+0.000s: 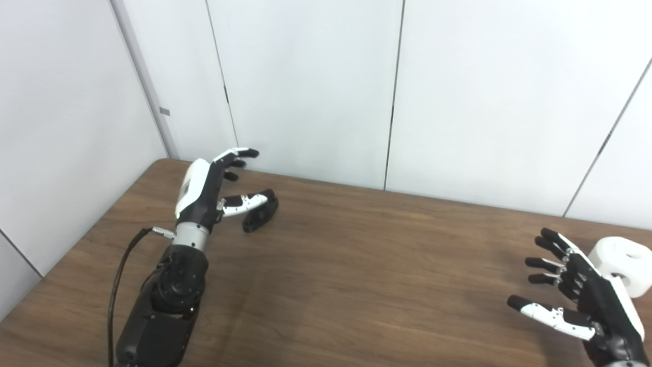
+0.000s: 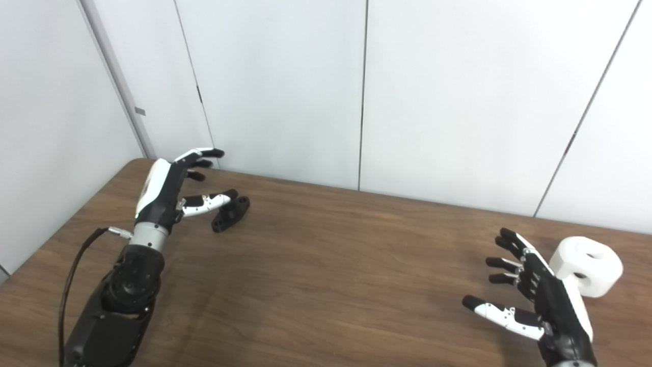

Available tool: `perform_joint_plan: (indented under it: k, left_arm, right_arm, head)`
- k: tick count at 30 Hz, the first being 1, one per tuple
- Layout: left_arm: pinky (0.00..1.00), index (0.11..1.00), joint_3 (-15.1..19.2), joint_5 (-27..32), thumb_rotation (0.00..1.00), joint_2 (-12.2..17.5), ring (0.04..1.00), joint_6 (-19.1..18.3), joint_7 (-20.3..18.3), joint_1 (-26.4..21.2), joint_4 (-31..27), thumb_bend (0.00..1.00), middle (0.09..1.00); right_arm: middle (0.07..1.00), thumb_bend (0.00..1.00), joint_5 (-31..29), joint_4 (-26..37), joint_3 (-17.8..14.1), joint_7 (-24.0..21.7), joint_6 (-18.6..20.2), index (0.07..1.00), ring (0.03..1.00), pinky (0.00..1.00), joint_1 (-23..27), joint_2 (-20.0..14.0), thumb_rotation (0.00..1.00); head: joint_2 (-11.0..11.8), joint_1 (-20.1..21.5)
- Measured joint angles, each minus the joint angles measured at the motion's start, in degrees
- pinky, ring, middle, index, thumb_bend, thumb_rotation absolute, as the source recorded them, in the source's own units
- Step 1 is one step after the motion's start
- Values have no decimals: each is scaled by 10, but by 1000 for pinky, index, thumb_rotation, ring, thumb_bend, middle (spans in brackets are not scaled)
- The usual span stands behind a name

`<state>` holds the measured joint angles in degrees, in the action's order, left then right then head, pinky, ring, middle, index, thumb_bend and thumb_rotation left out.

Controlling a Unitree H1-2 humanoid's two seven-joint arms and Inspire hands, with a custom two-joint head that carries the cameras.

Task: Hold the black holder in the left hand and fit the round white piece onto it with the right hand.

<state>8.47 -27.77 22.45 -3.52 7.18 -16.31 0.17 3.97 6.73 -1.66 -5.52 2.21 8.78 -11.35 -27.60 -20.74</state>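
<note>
The black holder (image 1: 261, 215) lies on the brown table (image 1: 356, 265) at the far left, a small dark piece with holes. My left hand (image 1: 214, 186) hovers just left of it, fingers spread and open, its thumb reaching over the holder's top. The round white piece (image 2: 591, 266), a thick ring with a centre hole, rests at the table's right side. My right hand (image 2: 535, 300) is open just left of and in front of it, fingers apart, holding nothing.
White wall panels (image 1: 316, 86) rise close behind the table's far edge. A black cable (image 1: 119, 285) runs along the left forearm. The table's left edge lies close beside the left arm.
</note>
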Motion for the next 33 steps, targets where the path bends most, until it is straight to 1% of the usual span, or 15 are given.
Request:
perform_joint_plan:
  k: [2,4,5,7,8,9,11,13,15,18,24,30,33]
  left_arm:
    - [743,783,-3,-22,239,-1,941,-12,16,-3,3,818,948]
    - [764,779,-4,-39,299,-4,965,-28,30,-10,15,868,966]
    - [833,756,-5,-46,328,-5,979,-39,37,-12,19,887,974]
    - [941,713,-8,-62,352,-7,994,-59,44,-14,28,906,984]
    - [976,691,-11,-68,363,-9,998,-71,47,-15,33,917,987]
    - [988,683,-14,-76,381,-10,999,-83,52,-16,39,921,992]
    - [997,686,-24,-98,402,-14,1000,-105,63,-20,51,941,998]
    - [1000,727,-35,-115,428,-16,1000,-120,71,-22,64,984,1000]
    - [1000,742,-45,-129,440,-19,1000,-134,82,-28,81,994,1000]
    - [1000,764,-54,-135,469,-19,1000,-152,83,-34,99,1000,1000]
    - [1000,772,-65,-133,487,-19,1000,-170,85,-45,138,1000,1000]
    - [999,774,-83,-135,505,-19,1000,-194,85,-46,153,1000,1000]
    - [997,773,-93,-137,516,-18,1000,-195,90,-48,174,1000,1000]
  right_arm:
    - [865,590,0,6,0,0,0,875,736,623,0,0,0]
    - [864,585,-1,7,0,0,0,874,737,620,0,0,0]
    - [863,582,-1,7,0,0,0,874,739,621,-1,0,0]
    - [863,582,-3,7,0,-1,0,873,741,620,-2,0,0]
    - [863,581,-3,7,0,-1,0,871,742,618,-2,0,0]
    - [866,581,-3,7,0,-2,0,870,744,614,-2,0,0]
    - [871,579,-3,7,0,-3,1,872,746,609,-2,-1,0]
    - [873,586,-4,7,0,-4,3,873,744,614,-3,-3,0]
    - [874,586,-5,7,-1,-4,5,873,745,620,-3,-6,0]
    - [874,581,-8,9,-5,-4,6,878,748,630,-4,-8,0]
    - [873,580,-11,16,-5,-5,9,872,741,619,-5,-11,0]
    - [871,586,-12,21,-5,-5,18,868,729,601,-6,-11,0]
    - [874,580,-12,30,-5,-5,20,874,732,611,-6,-11,0]
  head:
    - [-1,-1]
    - [-4,-2]
    - [-4,-1]
    - [-4,-1]
    - [-4,-2]
    - [-5,-2]
    - [-6,-2]
    - [-7,-1]
    - [-7,-1]
    - [-11,-2]
    - [-14,-1]
    - [-17,0]
    - [-18,0]
